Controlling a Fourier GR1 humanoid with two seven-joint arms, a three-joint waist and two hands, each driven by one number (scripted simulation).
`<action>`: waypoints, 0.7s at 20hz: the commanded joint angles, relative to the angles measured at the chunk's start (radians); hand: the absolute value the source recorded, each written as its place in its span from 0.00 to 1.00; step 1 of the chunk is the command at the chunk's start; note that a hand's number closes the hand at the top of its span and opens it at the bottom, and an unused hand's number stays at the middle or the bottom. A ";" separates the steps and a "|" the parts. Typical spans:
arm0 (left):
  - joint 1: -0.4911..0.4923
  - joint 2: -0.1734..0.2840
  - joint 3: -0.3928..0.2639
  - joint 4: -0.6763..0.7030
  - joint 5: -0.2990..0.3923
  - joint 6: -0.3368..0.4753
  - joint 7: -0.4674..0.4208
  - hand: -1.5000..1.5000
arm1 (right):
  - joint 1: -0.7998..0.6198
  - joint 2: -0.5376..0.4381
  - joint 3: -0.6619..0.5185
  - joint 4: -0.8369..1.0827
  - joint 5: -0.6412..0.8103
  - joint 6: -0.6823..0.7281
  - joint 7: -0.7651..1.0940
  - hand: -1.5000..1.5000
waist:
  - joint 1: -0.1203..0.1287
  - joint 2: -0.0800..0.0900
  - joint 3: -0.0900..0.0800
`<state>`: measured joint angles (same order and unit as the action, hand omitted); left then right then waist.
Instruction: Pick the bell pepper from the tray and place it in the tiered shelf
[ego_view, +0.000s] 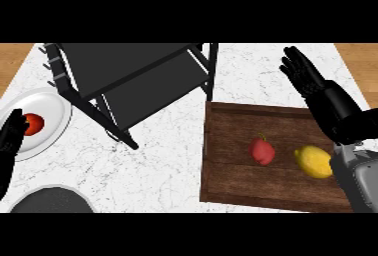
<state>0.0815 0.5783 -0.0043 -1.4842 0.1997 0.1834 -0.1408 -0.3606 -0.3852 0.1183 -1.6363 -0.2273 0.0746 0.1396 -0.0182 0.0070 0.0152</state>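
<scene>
A red bell pepper lies near the middle of the dark wooden tray at the lower right. The black tiered shelf stands at the upper left of the marble counter. My right hand hovers above the tray's right edge, fingers straight and pointing away, holding nothing; it is up and to the right of the pepper. My left hand shows at the left edge, open, beside a white plate.
A yellow lemon lies on the tray right of the pepper, close to my right forearm. A white plate at the left holds a red tomato. A dark round dish sits at the lower left.
</scene>
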 joint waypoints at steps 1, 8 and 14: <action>0.004 0.011 0.017 0.012 0.047 -0.048 0.068 0.50 | 0.080 -0.002 -0.022 -0.098 0.122 -0.158 0.038 1.00 | -0.003 -0.013 -0.016; 0.098 -0.141 -0.013 0.094 0.155 -0.008 0.192 0.50 | 0.287 -0.231 -0.260 0.066 0.493 -0.468 0.222 1.00 | -0.219 -0.014 -0.035; 0.070 -0.205 -0.064 0.099 0.177 -0.005 0.267 0.50 | 0.581 -0.026 -0.202 -0.187 0.670 -0.727 0.260 0.00 | -0.135 -0.027 -0.020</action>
<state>0.1666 0.4146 -0.0411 -1.3890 0.3637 0.1690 0.0811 0.0484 -0.4865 -0.1167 -1.7129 0.3167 -0.5223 0.3734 -0.1726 -0.0182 -0.0085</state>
